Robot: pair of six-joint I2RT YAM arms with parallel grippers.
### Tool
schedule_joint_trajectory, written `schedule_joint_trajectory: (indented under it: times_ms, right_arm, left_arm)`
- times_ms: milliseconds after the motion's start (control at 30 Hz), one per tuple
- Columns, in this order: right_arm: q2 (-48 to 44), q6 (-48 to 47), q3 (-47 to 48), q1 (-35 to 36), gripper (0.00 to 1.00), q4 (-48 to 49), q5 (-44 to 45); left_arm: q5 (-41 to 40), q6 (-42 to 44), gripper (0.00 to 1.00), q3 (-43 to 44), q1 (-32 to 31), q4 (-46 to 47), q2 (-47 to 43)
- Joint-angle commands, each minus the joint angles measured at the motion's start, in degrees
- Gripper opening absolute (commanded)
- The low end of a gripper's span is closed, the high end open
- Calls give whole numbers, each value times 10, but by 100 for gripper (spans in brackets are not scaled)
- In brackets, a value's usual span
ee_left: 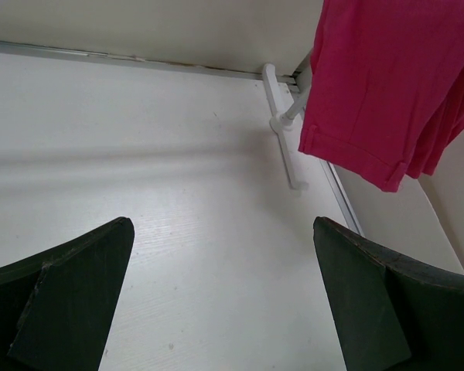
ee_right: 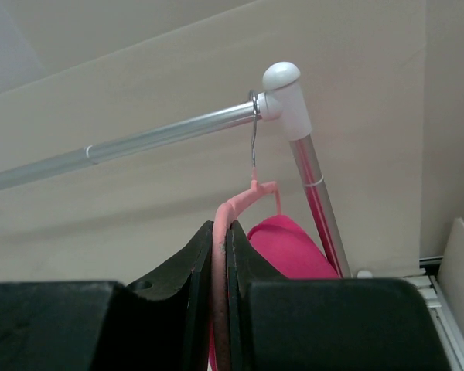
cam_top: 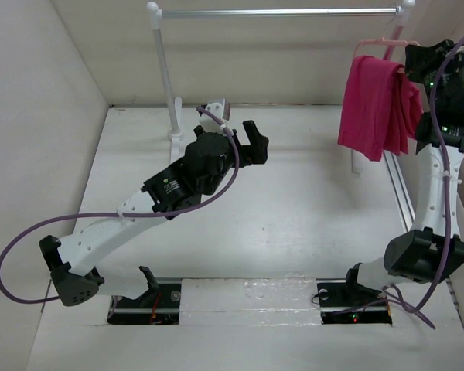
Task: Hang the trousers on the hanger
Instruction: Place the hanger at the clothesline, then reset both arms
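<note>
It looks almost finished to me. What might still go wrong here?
The right hand is shut on the thin hanger, whose wire hook sits at the very end of the bar; a jerky release might swing or unhook it. The trousers are only draped over the hanger, so any tilt may let them slide off.

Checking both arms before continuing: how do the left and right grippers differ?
The left gripper is wide open and empty; the right gripper is shut on the pale-pink hanger. The left is held well above the table; the right is raised by the rack bar, next to the hung trousers. Both are black.
</note>
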Motion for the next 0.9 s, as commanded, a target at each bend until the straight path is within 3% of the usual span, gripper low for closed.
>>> schedule_joint_trajectory:
  times_ms: [0, 67, 233, 300, 333, 700, 867]
  right_arm:
    - [-42, -41, -44, 23, 0, 57, 35]
    - [-51, -55, -74, 42, 0, 54, 34]
    - [-75, -79, -139, 49, 44, 26, 58]
    - [-81, -82, -146, 49, 50, 19, 59]
    - [-81, -84, -148, 49, 58, 14, 57]
    - [-111, -96, -147, 49, 78, -54, 26]
    - [-170, -115, -189, 69, 88, -151, 20]
  left_arm:
    - [1, -5, 99, -5, 0, 17, 2]
    - [3, -5, 99, -4, 0, 18, 6]
    - [2, -7, 99, -4, 0, 15, 12]
    - [1, -7, 99, -4, 0, 14, 14]
    - [2, -9, 99, -4, 0, 12, 14]
    - [-18, -14, 99, -15, 0, -4, 19]
    - [-30, -17, 99, 0, 0, -27, 36]
